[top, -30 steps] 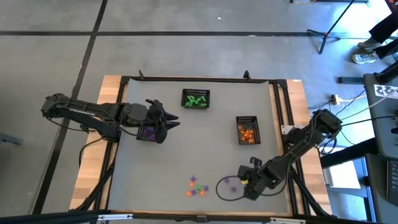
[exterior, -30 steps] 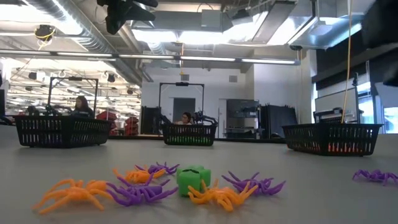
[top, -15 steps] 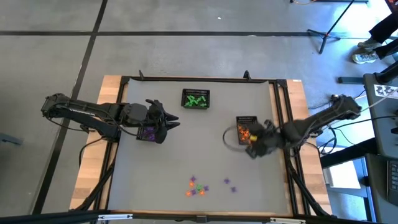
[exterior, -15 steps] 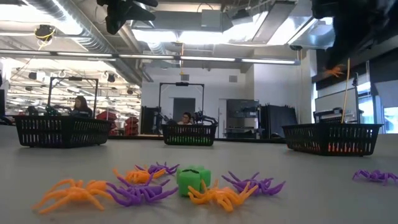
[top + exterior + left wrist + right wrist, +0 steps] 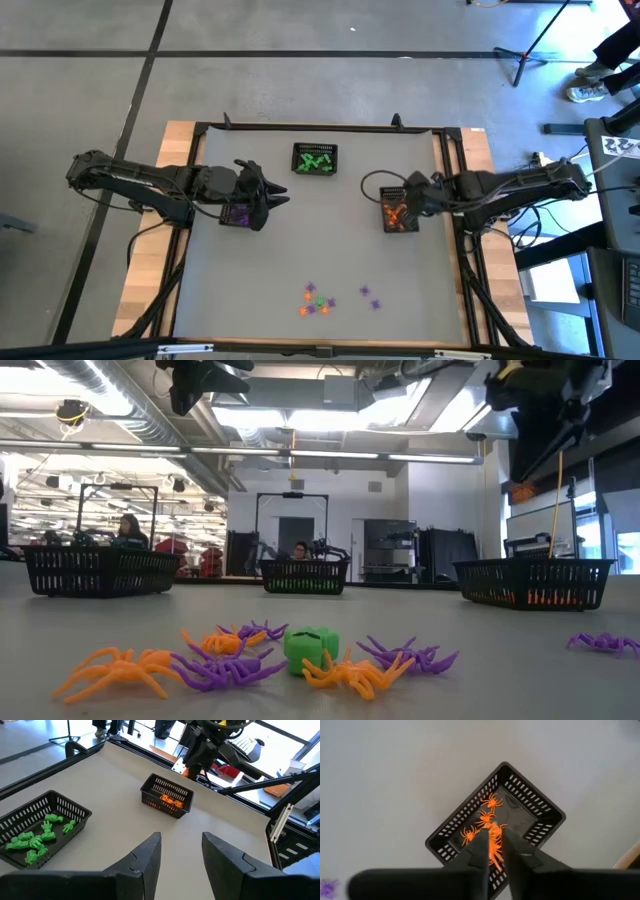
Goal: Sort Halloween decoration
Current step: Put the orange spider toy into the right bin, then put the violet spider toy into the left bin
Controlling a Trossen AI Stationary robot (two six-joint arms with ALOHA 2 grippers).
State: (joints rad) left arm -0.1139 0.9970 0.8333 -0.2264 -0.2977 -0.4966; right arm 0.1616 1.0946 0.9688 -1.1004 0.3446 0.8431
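Note:
A heap of small purple, orange and green Halloween decorations (image 5: pixel 315 300) (image 5: pixel 290 655) lies near the table's front edge, with two purple spiders (image 5: pixel 368 294) (image 5: pixel 603 643) apart to its right. My right gripper (image 5: pixel 395 206) (image 5: pixel 496 845) hangs above the black basket of orange spiders (image 5: pixel 540 800) (image 5: pixel 167 797), fingers slightly apart. An orange spider (image 5: pixel 522 492) (image 5: pixel 185 771) is in the air just below its tips. My left gripper (image 5: pixel 283 200) (image 5: pixel 181 840) waits open over the basket with purple pieces (image 5: pixel 238 214).
A basket of green pieces (image 5: pixel 314 160) (image 5: pixel 40 830) stands at the far middle of the table. Black rails (image 5: pixel 452 200) frame the tabletop. People sit in the room beyond the far edge (image 5: pixel 130 530).
My right gripper has swung from the table's near right corner up and toward the far edge, turning as it went, to above the orange basket, carrying an orange spider. The spider now shows lower under the gripper than half a second ago.

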